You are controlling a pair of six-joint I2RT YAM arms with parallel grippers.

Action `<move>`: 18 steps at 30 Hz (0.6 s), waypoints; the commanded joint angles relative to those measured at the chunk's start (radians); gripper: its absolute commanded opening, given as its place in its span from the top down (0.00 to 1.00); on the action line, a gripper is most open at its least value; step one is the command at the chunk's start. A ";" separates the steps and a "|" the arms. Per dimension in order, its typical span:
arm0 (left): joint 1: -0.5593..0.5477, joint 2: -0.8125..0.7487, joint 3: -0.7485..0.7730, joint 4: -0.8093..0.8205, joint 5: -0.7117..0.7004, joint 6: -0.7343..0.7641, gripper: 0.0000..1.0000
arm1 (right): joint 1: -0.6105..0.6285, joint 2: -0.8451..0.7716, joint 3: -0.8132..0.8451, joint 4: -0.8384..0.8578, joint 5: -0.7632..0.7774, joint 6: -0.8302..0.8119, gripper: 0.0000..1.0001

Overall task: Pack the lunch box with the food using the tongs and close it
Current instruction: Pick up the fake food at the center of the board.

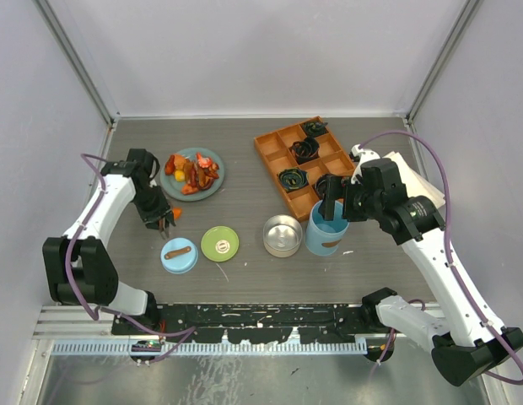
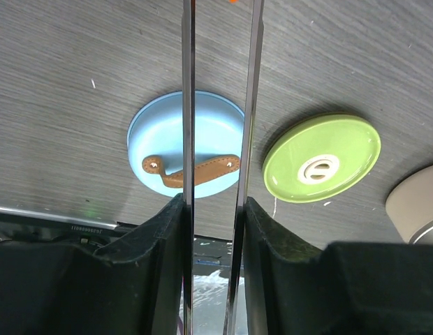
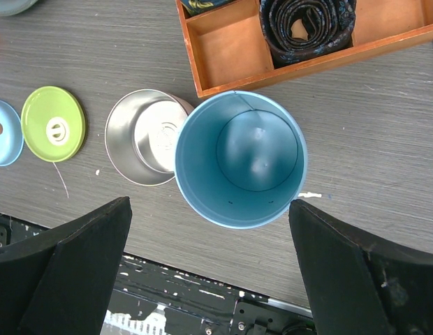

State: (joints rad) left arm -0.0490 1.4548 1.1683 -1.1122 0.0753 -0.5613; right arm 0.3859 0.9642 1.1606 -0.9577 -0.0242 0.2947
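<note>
Clamping the tongs (image 2: 188,105) between the fingers of the left claw (image 2: 214,209), blue lid (image 2: 153,132) and green lid (image 2: 321,157) lying flat nearby. Holding the right claw (image 1: 333,204) spread wide over the empty blue cylinder (image 3: 241,160), gripping nothing; empty steel tin (image 3: 143,136) just beside it. Farther back, noting food (image 1: 194,171) lying piled on the plate (image 1: 212,192), black coils (image 1: 305,150) sitting in the orange tray (image 1: 274,148). Grey table (image 1: 245,202), white walls (image 1: 261,51).

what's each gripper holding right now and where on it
The left gripper holds the tongs, squeezing both arms from the outside, partway along their length. The right gripper is open and holds nothing.
</note>
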 commanded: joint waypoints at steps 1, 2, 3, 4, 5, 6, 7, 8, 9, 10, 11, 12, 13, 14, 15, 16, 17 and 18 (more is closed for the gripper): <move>-0.016 -0.012 0.039 -0.053 -0.004 0.038 0.63 | 0.002 -0.007 0.008 0.045 -0.008 0.010 0.00; -0.018 -0.013 0.041 -0.058 -0.001 0.041 0.61 | 0.001 -0.007 0.009 0.045 -0.009 0.010 0.00; -0.020 -0.013 0.042 -0.063 0.004 0.046 0.59 | 0.002 -0.007 0.009 0.045 -0.011 0.011 0.00; -0.022 -0.011 0.041 -0.069 0.011 0.057 0.58 | 0.002 -0.006 0.010 0.045 -0.012 0.012 0.00; -0.024 -0.009 0.044 -0.078 0.014 0.066 0.58 | 0.001 -0.005 0.010 0.045 -0.013 0.013 0.00; -0.026 -0.007 0.045 -0.084 0.017 0.072 0.57 | 0.001 -0.005 0.010 0.046 -0.014 0.014 0.00; -0.028 -0.004 0.045 -0.086 0.019 0.080 0.57 | 0.001 -0.005 0.010 0.045 -0.014 0.015 0.00; -0.029 -0.002 0.043 -0.088 0.022 0.086 0.58 | 0.001 -0.004 0.009 0.045 -0.015 0.015 0.00; -0.030 0.004 0.038 -0.087 0.026 0.090 0.58 | 0.002 -0.005 0.009 0.046 -0.016 0.016 0.00; -0.031 0.010 0.032 -0.085 0.027 0.093 0.58 | 0.002 -0.005 0.010 0.046 -0.017 0.017 0.00; -0.034 0.018 0.026 -0.081 0.029 0.094 0.60 | 0.002 -0.004 0.011 0.047 -0.017 0.017 0.00; -0.038 0.027 0.020 -0.076 0.028 0.095 0.61 | 0.002 -0.003 0.011 0.049 -0.017 0.017 0.00; -0.044 0.036 0.018 -0.074 0.028 0.094 0.64 | 0.002 -0.002 0.011 0.050 -0.017 0.018 0.00; -0.049 0.043 0.018 -0.073 0.026 0.095 0.66 | 0.001 -0.002 0.012 0.051 -0.017 0.018 0.00; -0.053 0.047 0.020 -0.073 0.023 0.094 0.68 | 0.002 -0.001 0.013 0.050 -0.017 0.018 0.00; -0.055 0.045 0.025 -0.076 0.016 0.094 0.70 | 0.002 -0.002 0.013 0.050 -0.017 0.018 0.00; -0.055 0.043 0.030 -0.079 0.008 0.093 0.73 | 0.001 -0.001 0.014 0.050 -0.016 0.019 0.00; -0.055 0.039 0.038 -0.083 0.001 0.093 0.75 | 0.001 -0.003 0.013 0.049 -0.015 0.018 0.00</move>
State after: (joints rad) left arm -0.0948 1.5051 1.1732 -1.1790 0.0856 -0.4808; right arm 0.3859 0.9646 1.1606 -0.9516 -0.0288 0.3088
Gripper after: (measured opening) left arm 0.303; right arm 0.997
